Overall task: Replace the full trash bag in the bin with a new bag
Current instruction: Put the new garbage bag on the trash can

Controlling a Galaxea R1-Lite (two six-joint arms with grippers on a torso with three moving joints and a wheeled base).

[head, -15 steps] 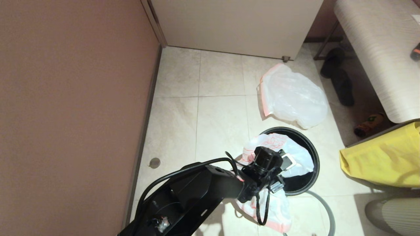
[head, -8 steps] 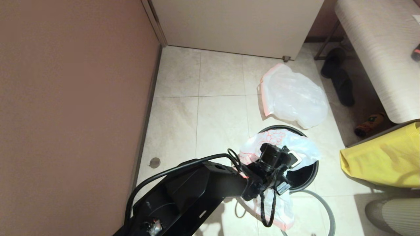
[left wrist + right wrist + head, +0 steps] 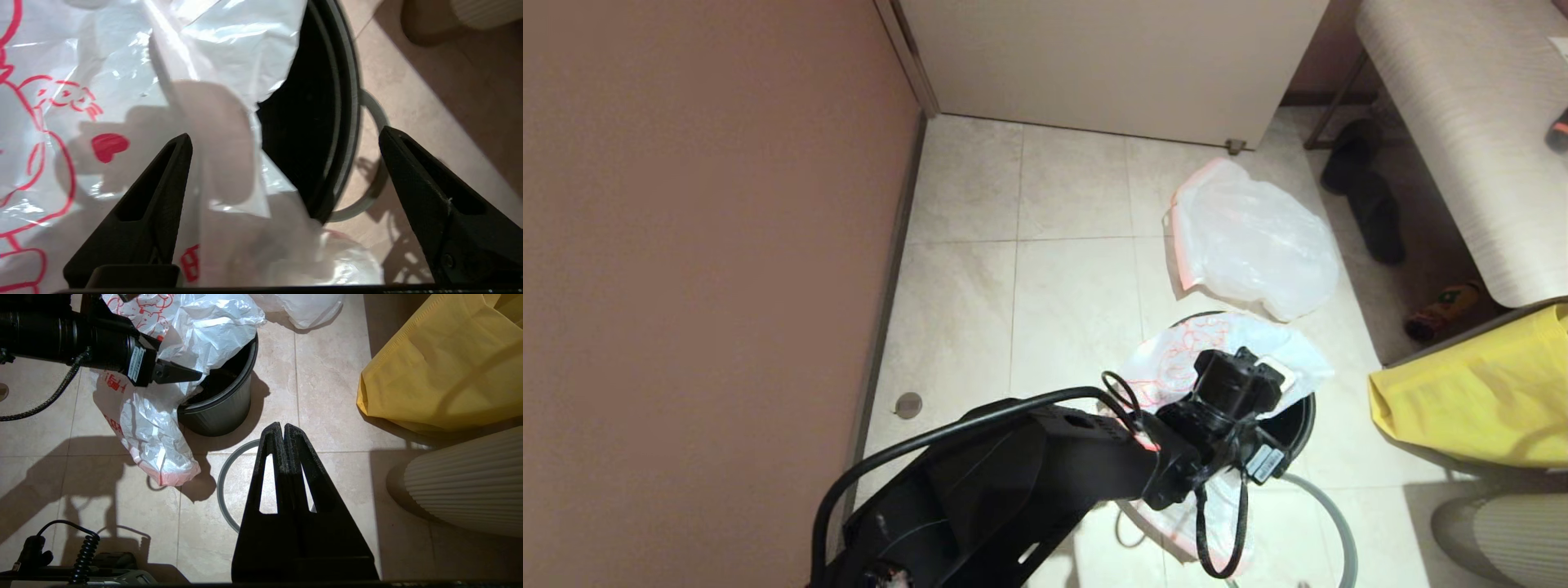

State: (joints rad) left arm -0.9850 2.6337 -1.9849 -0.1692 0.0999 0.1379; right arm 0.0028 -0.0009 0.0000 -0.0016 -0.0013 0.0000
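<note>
Tiled floor [image 3: 1062, 294] beneath left hand [image 3: 282, 143], spread wide over bin [image 3: 1298, 425].

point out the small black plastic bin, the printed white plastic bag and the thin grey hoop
small black plastic bin [image 3: 220, 412], right wrist view, outer wall
printed white plastic bag [image 3: 81, 102], left wrist view, red drawing
thin grey hoop [image 3: 222, 486], right wrist view, curved edge

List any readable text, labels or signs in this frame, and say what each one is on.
Nothing can be read for certain.
New bag: red Chinese characters near its hem, cut off and creased, not legible; the rest of its print is a line drawing with a heart.
Left gripper: a white sticker on the wrist behind it, print too small to read.
</note>
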